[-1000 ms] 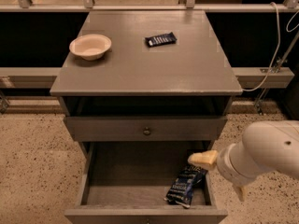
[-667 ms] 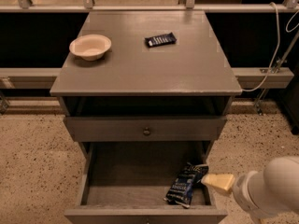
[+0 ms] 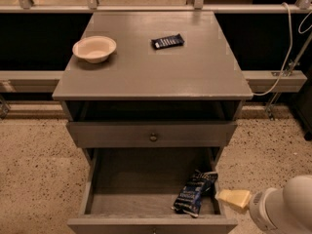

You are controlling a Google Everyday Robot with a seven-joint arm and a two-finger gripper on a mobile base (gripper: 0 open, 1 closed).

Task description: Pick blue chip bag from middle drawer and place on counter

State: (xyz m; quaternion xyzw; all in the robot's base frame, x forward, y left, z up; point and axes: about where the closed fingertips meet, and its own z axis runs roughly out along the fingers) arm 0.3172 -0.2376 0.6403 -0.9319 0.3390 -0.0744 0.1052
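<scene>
Far left on the counter [image 3: 146, 77] sits a pale bowl [image 3: 94, 48], with a small dark bar wrapper [image 3: 167, 41] lying flat to its right. Below is the shut upper drawer [image 3: 107, 133] with its round knob [image 3: 153, 137], then the middle drawer [image 3: 122, 179], pulled open. The blue chip bag [image 3: 194, 198] lies in its near right corner. The gripper [image 3: 233, 199] hangs just right of the bag, by the drawer's right wall. Nothing visibly in it, and it is fully open.
</scene>
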